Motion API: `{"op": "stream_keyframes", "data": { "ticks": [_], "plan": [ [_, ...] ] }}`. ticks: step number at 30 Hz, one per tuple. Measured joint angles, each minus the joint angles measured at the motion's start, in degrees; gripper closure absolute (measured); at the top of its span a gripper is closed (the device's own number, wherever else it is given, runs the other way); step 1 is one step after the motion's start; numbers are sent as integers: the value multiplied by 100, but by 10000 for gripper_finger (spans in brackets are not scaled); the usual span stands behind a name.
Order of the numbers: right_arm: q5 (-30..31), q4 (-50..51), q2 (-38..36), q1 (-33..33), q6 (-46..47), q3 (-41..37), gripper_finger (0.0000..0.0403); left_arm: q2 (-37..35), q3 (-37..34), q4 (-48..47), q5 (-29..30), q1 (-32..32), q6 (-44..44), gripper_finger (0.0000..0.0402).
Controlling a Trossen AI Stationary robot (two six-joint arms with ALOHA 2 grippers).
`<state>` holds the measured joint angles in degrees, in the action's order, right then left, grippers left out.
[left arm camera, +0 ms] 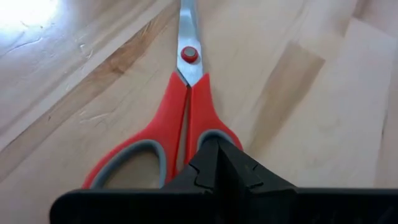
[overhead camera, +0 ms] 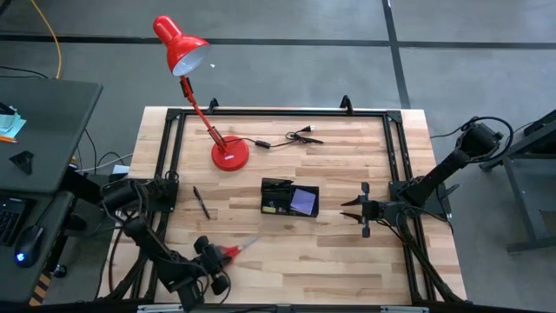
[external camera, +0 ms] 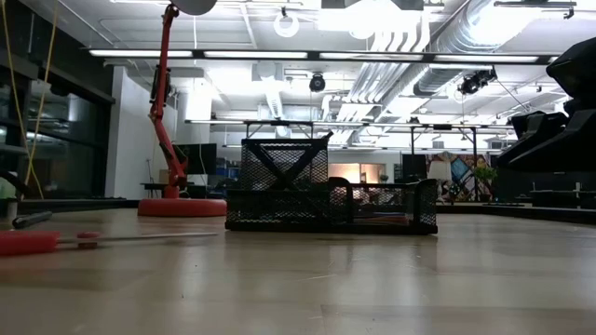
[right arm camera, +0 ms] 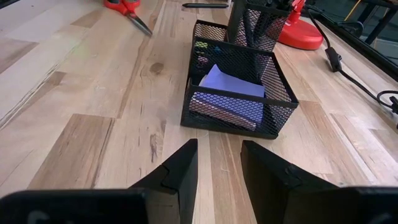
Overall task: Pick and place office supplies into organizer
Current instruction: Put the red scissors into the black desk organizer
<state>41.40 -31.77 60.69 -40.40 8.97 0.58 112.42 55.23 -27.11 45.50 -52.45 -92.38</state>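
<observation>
The red-handled scissors (overhead camera: 236, 249) are at the table's near left corner, blades (left arm camera: 188, 25) shut and pointing toward the organizer. My left gripper (left arm camera: 217, 149) is shut, its tips covering part of one finger loop of the handles. One thin black pen (overhead camera: 201, 202) lies left of the organizer. The organizer (overhead camera: 289, 198), a black mesh tray with a taller cup section, stands mid-table; a purple sticky pad (right arm camera: 227, 84) lies in its right compartment. My right gripper (right arm camera: 216, 163) is open, level, just right of the organizer and facing it, touching nothing. My left gripper comes at the scissors' handle end along their length, its shut fingers (left arm camera: 217, 168) covering the right finger loop (left arm camera: 214, 132). They hide the spot beneath them, so I cannot tell whether they touch the handle.
A red desk lamp (overhead camera: 229, 155) stands on its round base on the far left part of the table. A black cable with plug (overhead camera: 295, 136) lies behind the organizer. A black frame (overhead camera: 278, 113) runs along the table's edges. Bare wood lies between organizer and scissors.
</observation>
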Motion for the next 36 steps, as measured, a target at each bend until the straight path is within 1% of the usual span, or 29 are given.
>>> {"op": "stream_keyframes", "data": {
  "ticks": [5, 8, 11, 16, 19, 22, 23, 26, 29, 31, 36],
  "plan": [
    [1, 4, 0, 2, 0, 0, 288, 11, -130, 117, 238, -10, 80, 402],
    [1, 13, 0, 0, 0, 0, 288, 37, -151, 76, 543, -3, 434, 401],
    [1, 28, 0, 0, 0, 0, 288, 40, -158, 52, 647, 92, 670, 401],
    [1, 31, 0, 1, 0, 0, 288, 63, -176, 14, 950, 159, 715, 401],
    [1, 31, 0, 0, 0, 0, 288, 61, -32, -49, 1035, 159, 807, 397],
    [1, 31, 0, 0, 0, 0, 288, 59, 185, -82, 1039, 149, 1432, 389],
    [-1, 29, 0, 0, 0, 0, 288, 53, 292, -83, 1035, 147, 1519, 384],
    [1, 31, 0, 0, 0, 0, 288, 42, 634, -572, 1204, 44, 1463, 367],
    [1, 31, 0, 0, 0, 0, 288, 42, 1028, -1375, 1388, -24, 791, 344],
    [1, 31, 0, 0, 0, 0, 288, 37, 1289, -1930, 1238, -36, 589, 327],
    [1, 31, 0, 2, 0, 0, 288, 35, 1530, -2775, 288, -37, 505, 281]
  ]
}}
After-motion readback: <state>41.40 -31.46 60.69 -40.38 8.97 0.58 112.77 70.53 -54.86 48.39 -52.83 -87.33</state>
